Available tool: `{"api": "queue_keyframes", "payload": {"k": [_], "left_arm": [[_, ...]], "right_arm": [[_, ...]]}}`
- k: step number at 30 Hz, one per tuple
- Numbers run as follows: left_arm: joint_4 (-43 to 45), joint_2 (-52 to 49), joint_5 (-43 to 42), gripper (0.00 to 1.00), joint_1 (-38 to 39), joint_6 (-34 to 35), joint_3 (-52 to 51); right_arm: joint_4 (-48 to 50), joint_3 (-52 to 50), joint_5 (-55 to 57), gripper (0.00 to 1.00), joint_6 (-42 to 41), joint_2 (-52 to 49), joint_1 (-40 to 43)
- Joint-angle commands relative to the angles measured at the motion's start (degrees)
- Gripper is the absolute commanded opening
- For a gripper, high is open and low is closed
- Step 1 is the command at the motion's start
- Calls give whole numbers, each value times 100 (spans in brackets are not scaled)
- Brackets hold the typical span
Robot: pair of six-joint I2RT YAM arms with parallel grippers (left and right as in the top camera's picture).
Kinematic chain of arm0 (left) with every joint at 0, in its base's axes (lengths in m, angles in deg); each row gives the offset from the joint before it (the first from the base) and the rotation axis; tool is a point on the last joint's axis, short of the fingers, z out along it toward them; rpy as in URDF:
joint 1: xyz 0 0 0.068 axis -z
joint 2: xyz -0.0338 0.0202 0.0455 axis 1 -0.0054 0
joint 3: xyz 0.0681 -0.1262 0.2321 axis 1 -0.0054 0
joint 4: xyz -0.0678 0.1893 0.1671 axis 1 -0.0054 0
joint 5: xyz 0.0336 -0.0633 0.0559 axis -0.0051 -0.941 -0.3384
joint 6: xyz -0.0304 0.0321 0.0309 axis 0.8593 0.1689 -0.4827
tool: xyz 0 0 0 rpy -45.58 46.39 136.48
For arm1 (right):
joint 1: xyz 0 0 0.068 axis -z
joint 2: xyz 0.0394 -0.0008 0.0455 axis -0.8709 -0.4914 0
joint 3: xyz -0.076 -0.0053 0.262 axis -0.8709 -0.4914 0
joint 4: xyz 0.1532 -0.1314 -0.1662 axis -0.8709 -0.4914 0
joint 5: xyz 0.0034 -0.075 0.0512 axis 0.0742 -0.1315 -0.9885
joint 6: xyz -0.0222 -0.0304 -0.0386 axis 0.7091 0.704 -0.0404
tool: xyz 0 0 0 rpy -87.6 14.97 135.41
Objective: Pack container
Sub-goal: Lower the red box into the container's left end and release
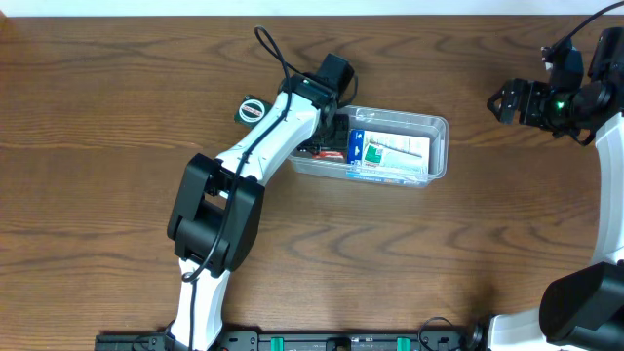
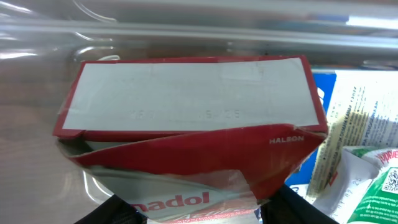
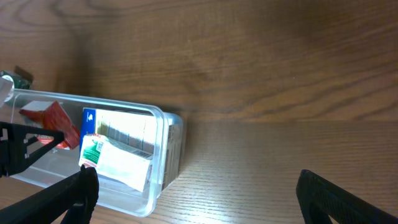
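Note:
The clear plastic container (image 1: 441, 132) lies mid-table and holds a blue-and-white packet (image 1: 366, 148) and a green-and-white packet (image 1: 402, 148). My left gripper (image 1: 330, 136) reaches into its left end, shut on a crumpled red-and-white box (image 2: 186, 130), which also shows in the right wrist view (image 3: 53, 121). My right gripper (image 1: 502, 102) is open and empty at the far right, well apart from the container (image 3: 163, 155).
A small dark-green packet with a round white label (image 1: 253, 109) lies on the wooden table left of the container, behind my left arm. A black cable (image 1: 268, 47) loops above the left wrist.

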Motion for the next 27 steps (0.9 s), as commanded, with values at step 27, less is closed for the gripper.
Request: {"api": "queue_keyframes", "payload": {"k": [27], "left_arm": [[133, 11, 48, 66, 181, 28, 31]], "right_arm": [[-7, 70, -24, 99, -35, 66, 17]]}}
